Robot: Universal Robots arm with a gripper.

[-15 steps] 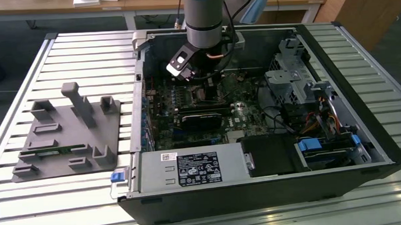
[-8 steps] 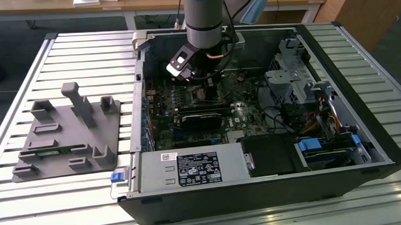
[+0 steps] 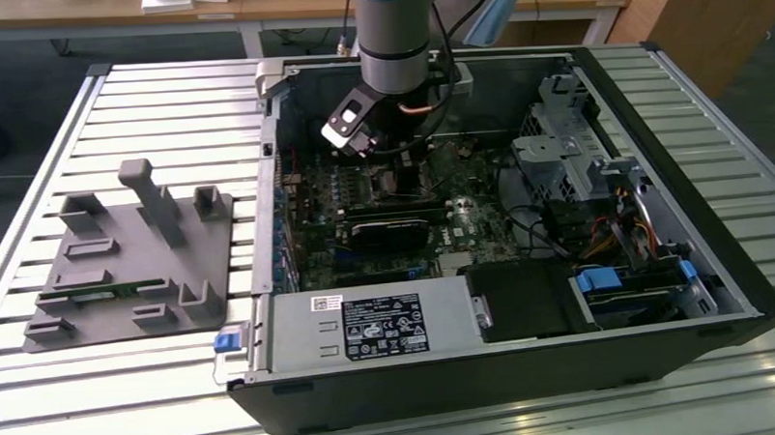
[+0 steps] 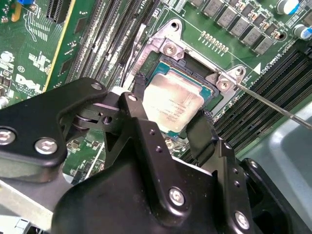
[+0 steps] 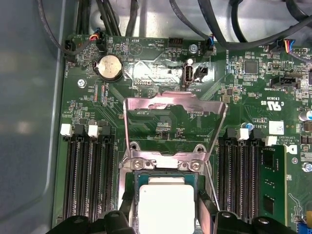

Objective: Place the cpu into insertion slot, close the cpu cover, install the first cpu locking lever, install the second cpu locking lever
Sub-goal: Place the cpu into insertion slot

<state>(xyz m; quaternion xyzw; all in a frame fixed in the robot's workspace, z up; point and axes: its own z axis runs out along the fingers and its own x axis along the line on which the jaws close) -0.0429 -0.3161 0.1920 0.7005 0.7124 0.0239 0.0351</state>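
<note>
While the black robot gripper (image 4: 169,104) hung low over the dark green motherboard (image 5: 253,97), its fingers (image 4: 201,127) were open over the pale silver-grey square cpu (image 4: 173,100). The cpu lay within the silver-rimmed square insertion slot (image 4: 180,68). The thin silvery cpu cover (image 5: 170,100) stood raised open.

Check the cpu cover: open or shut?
Open. In the first wrist view the cpu cover stands raised on its hinge, leaving the cpu uncovered.

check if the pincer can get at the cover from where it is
Probably yes: the cover stands swung open just past the cpu, where the pincer sits, and nothing shows between them.
</note>
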